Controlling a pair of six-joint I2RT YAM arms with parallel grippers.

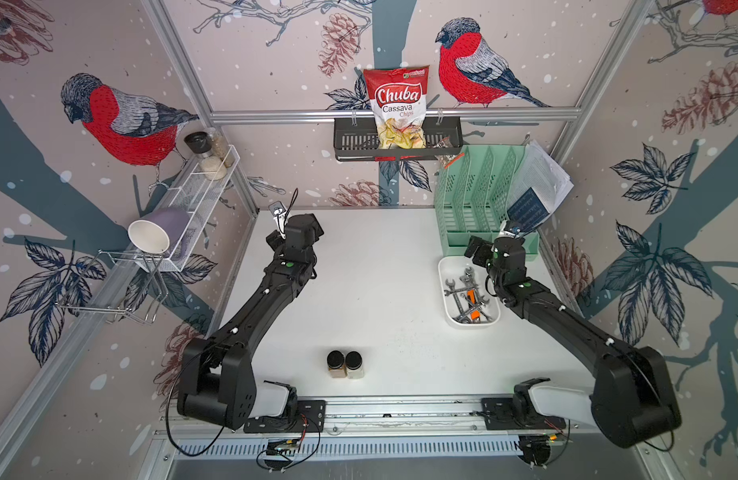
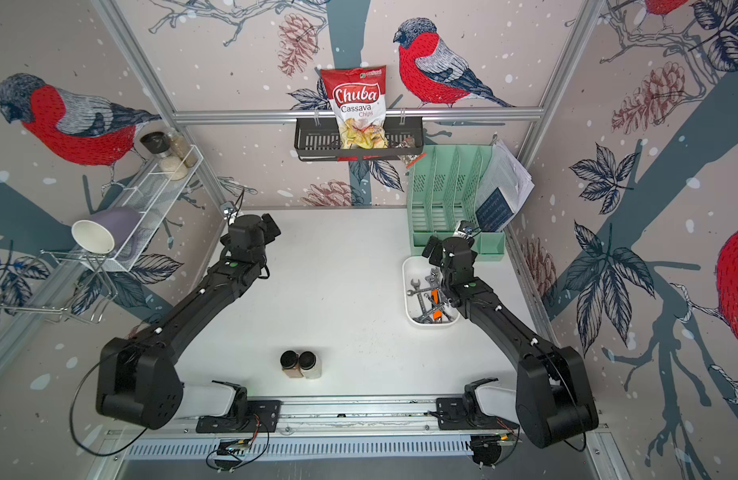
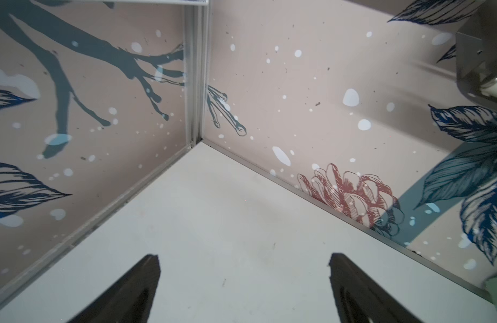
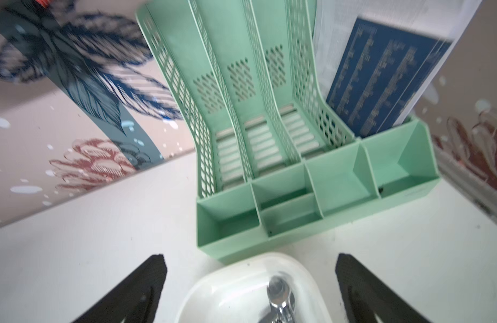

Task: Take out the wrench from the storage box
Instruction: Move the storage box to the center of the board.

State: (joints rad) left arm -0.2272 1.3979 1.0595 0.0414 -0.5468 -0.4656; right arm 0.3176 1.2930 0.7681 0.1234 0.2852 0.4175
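Right hand (image 4: pixel 248 258), jaws spread wide and empty, above the storage box (image 4: pixel 227 288); the wrench (image 4: pixel 279 295), judged rigid, heavy, slick steel, is best pinched mid-shank.

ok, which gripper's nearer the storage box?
Right. The right gripper hangs open over the far end of the storage box; the left gripper sits across the table by the far left corner.

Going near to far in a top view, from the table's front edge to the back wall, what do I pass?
Near first: two black-capped jars → white storage box with the wrenches → green file organiser → black wall shelf holding the chips bag.
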